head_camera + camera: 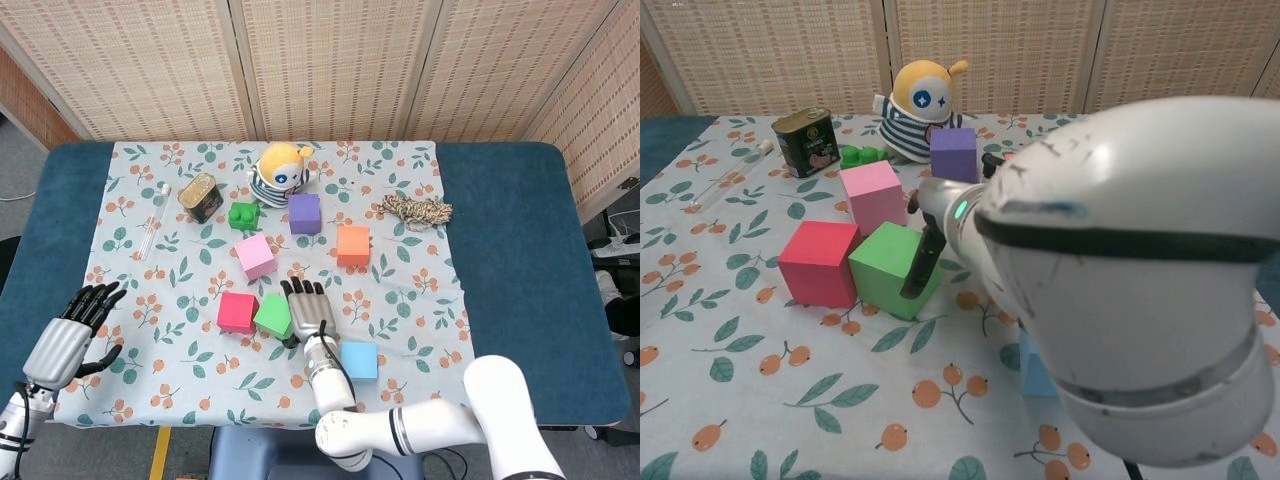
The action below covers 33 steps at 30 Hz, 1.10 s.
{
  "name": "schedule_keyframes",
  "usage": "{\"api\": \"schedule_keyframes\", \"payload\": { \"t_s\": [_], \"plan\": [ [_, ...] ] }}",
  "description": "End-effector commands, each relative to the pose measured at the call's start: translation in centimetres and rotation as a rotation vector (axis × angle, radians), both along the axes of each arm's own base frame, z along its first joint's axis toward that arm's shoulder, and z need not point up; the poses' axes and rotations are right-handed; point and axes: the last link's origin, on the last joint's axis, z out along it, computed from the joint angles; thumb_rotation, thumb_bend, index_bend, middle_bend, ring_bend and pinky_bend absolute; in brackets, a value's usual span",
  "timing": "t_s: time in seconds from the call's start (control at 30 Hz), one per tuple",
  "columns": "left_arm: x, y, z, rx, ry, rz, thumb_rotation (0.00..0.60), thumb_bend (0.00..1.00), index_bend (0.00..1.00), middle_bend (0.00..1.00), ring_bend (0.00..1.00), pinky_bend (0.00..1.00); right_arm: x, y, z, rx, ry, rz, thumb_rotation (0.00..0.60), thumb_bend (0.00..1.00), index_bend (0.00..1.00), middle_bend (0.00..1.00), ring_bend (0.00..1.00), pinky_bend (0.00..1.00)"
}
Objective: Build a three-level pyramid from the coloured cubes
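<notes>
Floral cloth (420,300): right hand (308,312) fingers seemingly press green cube (273,315); left hand (72,335) spread, empty.

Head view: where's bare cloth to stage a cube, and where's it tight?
Free: front-left cloth between the left hand and the red cube; right strip below the rope, beside the orange cube. Crowded: the right hand at the green cube, and the back cluster around the toy.
</notes>
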Motion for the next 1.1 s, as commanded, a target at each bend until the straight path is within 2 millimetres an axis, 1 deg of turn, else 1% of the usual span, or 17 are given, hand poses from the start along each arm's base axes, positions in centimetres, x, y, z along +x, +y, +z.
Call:
{"api": "schedule_keyframes", "payload": {
  "t_s": [0.03, 0.23, 0.37, 0.5, 0.57, 0.67, 0.77, 0.87, 1.0, 1.1],
  "plan": [
    [0.0, 0.0, 0.0, 0.0, -0.001, 0.0, 0.6, 0.35, 0.0, 0.0, 0.0, 0.07, 0.1, -0.1, -0.7, 0.001, -0.011, -0.011, 0.6, 0.07, 0.14, 0.0, 0.0, 0.0],
    [0.0, 0.1, 0.0, -0.001, -0.002, 0.002, 0.6, 0.35, 0.0, 0.0, 0.0, 0.07, 0.3, -0.1, -1.3, -0.011, -0.031, -0.009, 0.6, 0.07, 0.21, 0.0, 0.0, 0.01],
    [0.0, 0.0, 0.1, 0.001, -0.003, 0.002, 0.6, 0.35, 0.0, 0.0, 0.0, 0.07, 0.3, -0.2, -1.7, -0.029, -0.033, -0.001, 0.6, 0.08, 0.28, 0.0, 0.0, 0.04],
    [-0.1, 0.1, 0.2, 0.005, -0.003, 0.005, 0.6, 0.35, 0.0, 0.0, 0.0, 0.07, 0.2, -0.3, -2.1, -0.04, -0.027, -0.003, 0.6, 0.11, 0.34, 0.0, 0.0, 0.07],
    [-0.1, 0.1, 0.1, 0.004, -0.003, 0.006, 0.6, 0.35, 0.0, 0.0, 0.0, 0.07, 0.1, -0.3, -2.2, -0.042, -0.023, -0.002, 0.6, 0.14, 0.35, 0.0, 0.0, 0.07],
    [-0.1, 0.2, 0.1, 0.002, -0.002, 0.007, 0.6, 0.35, 0.0, 0.0, 0.0, 0.07, 0.1, -0.5, -2.1, -0.047, -0.022, 0.002, 0.6, 0.23, 0.36, 0.01, 0.0, 0.07],
    [-0.2, 0.2, 0.1, 0.002, -0.001, 0.008, 0.6, 0.35, 0.0, 0.0, 0.0, 0.07, 0.0, -0.7, -1.9, -0.051, -0.022, 0.021, 0.6, 0.3, 0.39, 0.03, 0.0, 0.08],
    [-0.1, 0.2, 0.0, -0.002, -0.001, 0.005, 0.6, 0.35, 0.0, 0.0, 0.0, 0.07, -0.1, -0.9, -1.6, -0.049, -0.02, 0.042, 0.6, 0.34, 0.42, 0.06, 0.0, 0.09],
    [0.3, -0.1, -0.2, -0.05, -0.04, -0.01, 0.6, 0.35, 0.0, 0.0, 0.0, 0.07, -0.3, -1.0, -1.0, -0.036, -0.02, 0.058, 0.6, 0.37, 0.42, 0.06, 0.0, 0.09],
    [0.2, -0.1, -0.3, -0.053, -0.03, -0.011, 0.6, 0.35, 0.0, 0.0, 0.0, 0.07, -0.5, -0.9, -0.8, -0.012, -0.03, 0.07, 0.6, 0.4, 0.42, 0.06, 0.0, 0.09]
  ]
}}
